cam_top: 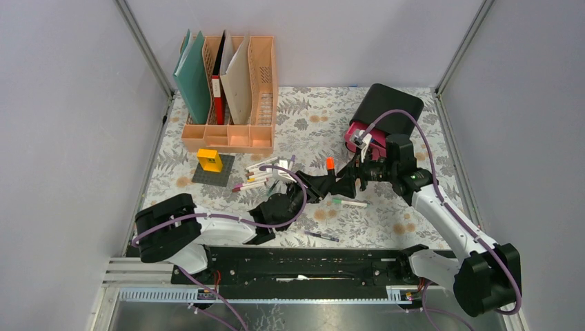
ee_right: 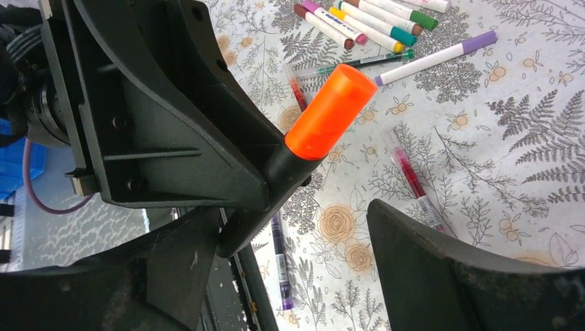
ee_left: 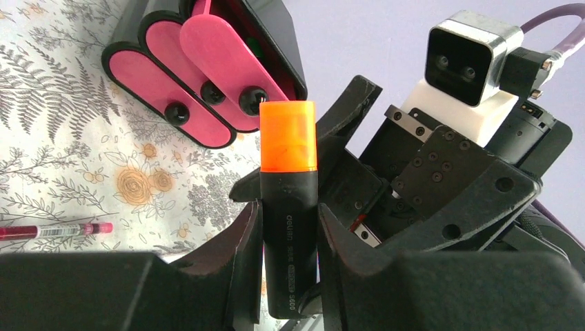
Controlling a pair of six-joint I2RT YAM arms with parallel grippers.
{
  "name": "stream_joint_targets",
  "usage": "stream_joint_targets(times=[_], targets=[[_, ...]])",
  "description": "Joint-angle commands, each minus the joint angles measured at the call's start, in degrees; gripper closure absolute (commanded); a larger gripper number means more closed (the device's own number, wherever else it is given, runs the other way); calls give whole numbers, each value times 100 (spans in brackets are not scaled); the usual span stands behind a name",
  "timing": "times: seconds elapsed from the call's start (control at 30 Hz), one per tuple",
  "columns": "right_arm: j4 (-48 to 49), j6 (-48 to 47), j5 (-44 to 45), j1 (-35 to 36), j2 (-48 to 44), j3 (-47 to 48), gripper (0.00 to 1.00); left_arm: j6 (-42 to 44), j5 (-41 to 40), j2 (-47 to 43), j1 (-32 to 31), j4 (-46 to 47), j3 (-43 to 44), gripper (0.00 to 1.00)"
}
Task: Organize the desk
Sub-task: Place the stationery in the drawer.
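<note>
Cluttering desk [cam_top: 393, 215], loose pens [cam_top: 256, 176], drawer box [cam_top: 386, 105], held highlighter [ee_left: 288, 138]

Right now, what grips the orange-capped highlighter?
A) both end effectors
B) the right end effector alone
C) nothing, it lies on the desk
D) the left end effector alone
D: the left end effector clamps the black body of the orange-capped highlighter between its fingers, while the right end effector has its fingers wide apart, not closed on it.

Open desk [cam_top: 312, 114] between file rack [cam_top: 231, 134] and drawer box [cam_top: 388, 107], markers [cam_top: 256, 176] cluttering centre left
</note>
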Motion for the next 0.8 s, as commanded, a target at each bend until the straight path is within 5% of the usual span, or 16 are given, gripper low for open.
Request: stream_joint_targets(times=[0.0,0.33,0.77], targets=[[260,171,195,54,82,113,19,158,-141,60,-103,460,233,100],[278,272,189,88,253,168,43,257,-108,189,-185,890,220,100],[240,295,196,94,266,294,96,191,-76,213,-194,1774,-75,85]])
